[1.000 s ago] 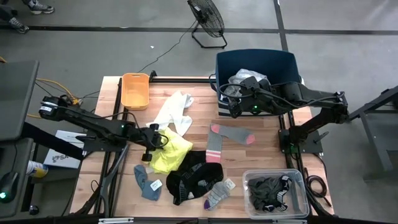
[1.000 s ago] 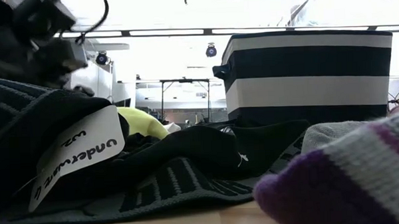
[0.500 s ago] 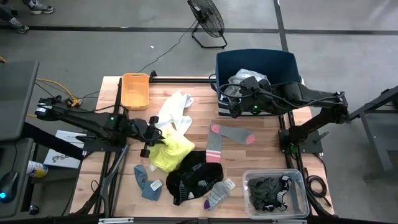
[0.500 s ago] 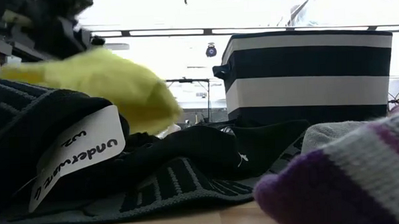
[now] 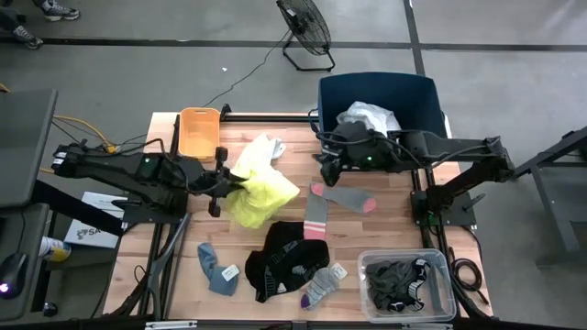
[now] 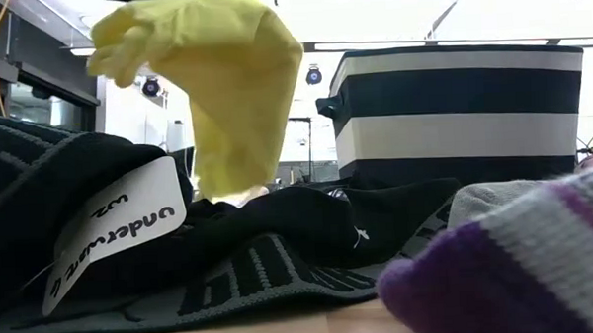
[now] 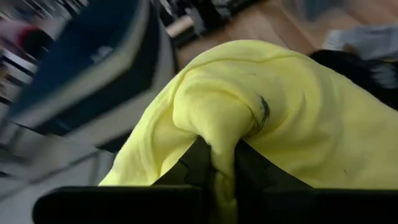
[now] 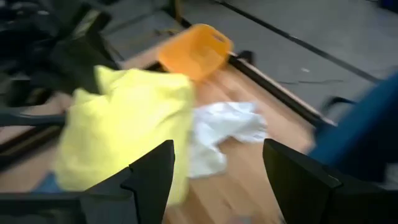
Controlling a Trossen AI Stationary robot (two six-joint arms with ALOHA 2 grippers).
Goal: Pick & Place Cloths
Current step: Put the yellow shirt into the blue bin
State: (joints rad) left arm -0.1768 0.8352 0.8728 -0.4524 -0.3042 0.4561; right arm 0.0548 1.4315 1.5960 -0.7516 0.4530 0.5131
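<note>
Left gripper: the left gripper (image 7: 222,163) is pinched tight on a fold of the yellow cloth (image 5: 260,194)
Yellow cloth: it hangs in the air from that pinch, above the table (image 5: 385,229), between the white cloth (image 5: 257,158) and the black cloth (image 5: 289,257)
Right gripper: the right gripper (image 8: 214,165) has its fingers apart and holds nothing; it sits just in front of the navy tub (image 5: 376,92), facing the yellow cloth
Step now, I think: carry the yellow cloth over to the tub
Do it well: keep the pinch tight, because only a small fold is held
Do it well: lift high so the loose end does not drag over the other cloths
Do it well: the right arm is in the way, so it should take the cloth or move aside
Watch out: let go only when the cloth is over the tub
</note>
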